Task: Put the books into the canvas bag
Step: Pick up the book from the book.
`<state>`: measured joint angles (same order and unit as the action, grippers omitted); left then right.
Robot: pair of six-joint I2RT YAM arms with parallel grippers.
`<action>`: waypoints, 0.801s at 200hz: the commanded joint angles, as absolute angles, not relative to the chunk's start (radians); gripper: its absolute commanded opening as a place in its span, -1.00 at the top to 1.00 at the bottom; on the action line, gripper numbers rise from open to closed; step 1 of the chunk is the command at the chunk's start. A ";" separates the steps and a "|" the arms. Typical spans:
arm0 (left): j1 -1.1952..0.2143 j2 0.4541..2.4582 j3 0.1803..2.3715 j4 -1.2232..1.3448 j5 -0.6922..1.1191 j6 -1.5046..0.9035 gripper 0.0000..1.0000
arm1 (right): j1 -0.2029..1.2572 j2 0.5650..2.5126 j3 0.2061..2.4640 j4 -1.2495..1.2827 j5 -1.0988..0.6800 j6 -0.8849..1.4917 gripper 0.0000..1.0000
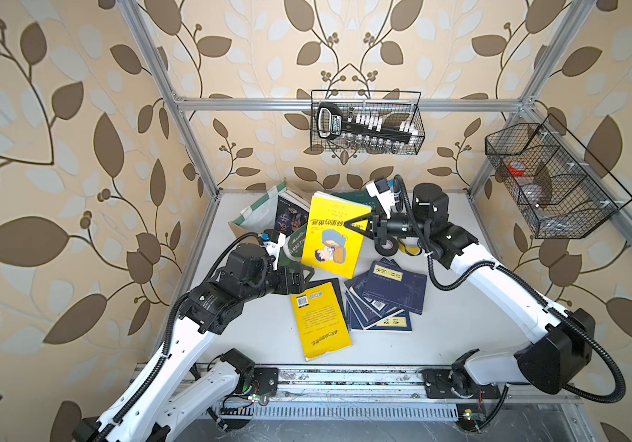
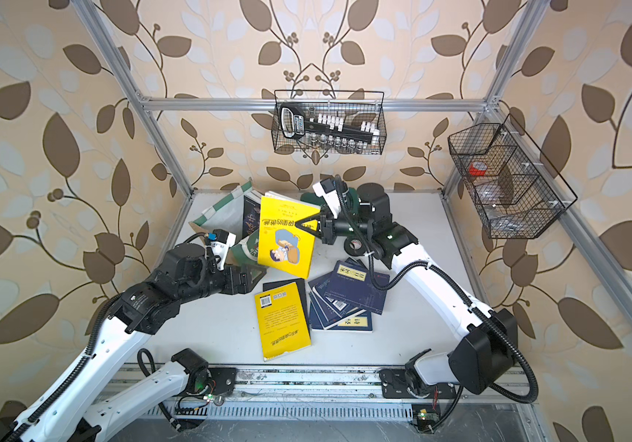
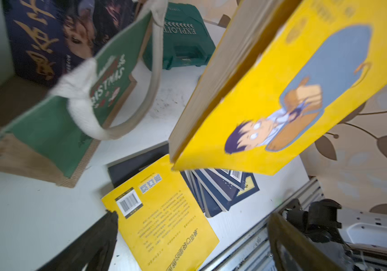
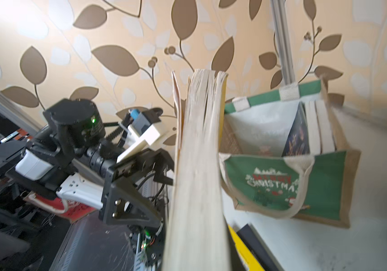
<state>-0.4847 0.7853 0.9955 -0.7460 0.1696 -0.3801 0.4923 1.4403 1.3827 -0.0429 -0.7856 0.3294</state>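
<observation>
Currently: yellow cartoon-cover book point(image 1: 331, 237) hangs raised off table point(image 1: 459, 325), just beside canvas bag point(image 1: 258, 214), edge pinched in your right gripper point(image 1: 348, 224). Your left gripper point(image 1: 306, 273) gapes wide, empty, near book's lower corner. Navy paperbacks point(image 1: 387, 294) fanned on table.

Rough burlap bag point(image 4: 328, 183), paper book point(image 4: 197, 164)

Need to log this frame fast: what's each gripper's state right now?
Left gripper: open, holding nothing.
Right gripper: closed on the yellow cartoon-cover book, held up off the table.
</observation>
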 commanded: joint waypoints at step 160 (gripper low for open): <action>-0.488 0.569 0.911 -0.782 -0.043 -0.192 -0.98 | 0.644 2.148 2.308 -0.108 -0.497 0.256 1.00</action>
<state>-0.4847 0.5777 0.9142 -0.8146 -0.0124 -0.2119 0.6258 2.1380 2.2856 -0.1482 -0.5461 0.2867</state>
